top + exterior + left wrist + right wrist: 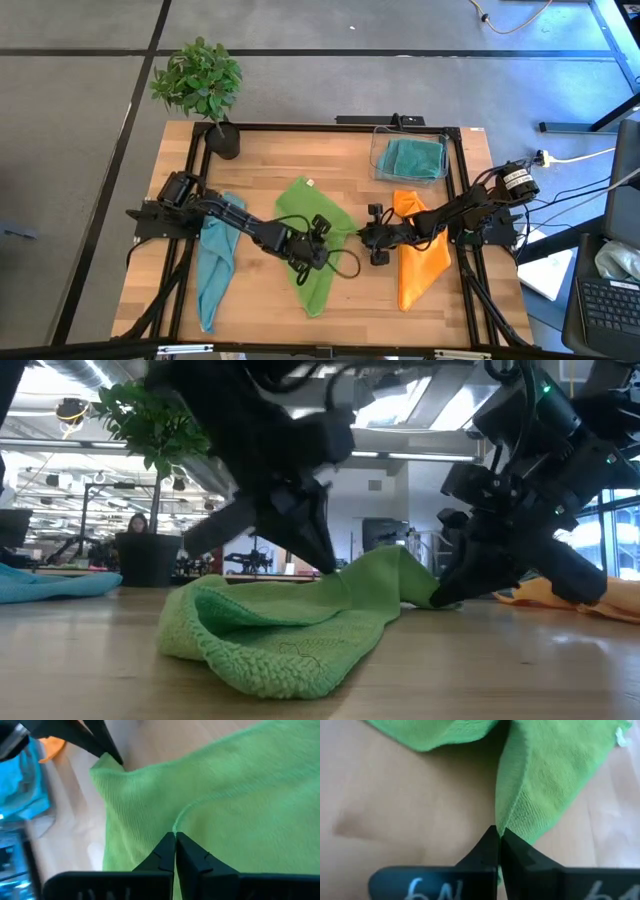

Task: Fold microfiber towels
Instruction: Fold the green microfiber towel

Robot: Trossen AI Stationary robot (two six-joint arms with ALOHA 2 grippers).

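The soft lime green microfiber towel (312, 238) lies crumpled at the middle of the wooden table (260, 160). The left gripper (175, 840) has its fingers pinched together on a fold of it, and the right gripper (498, 836) is likewise clamped on its edge at the towel's right side.

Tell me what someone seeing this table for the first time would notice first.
Probably the lime green towel at the middle of the table, pinched from both sides: the left end effector is shut on a fold in its surface and the right end effector is shut on its edge. Next, the orange towel to its right and the light blue towel to its left.
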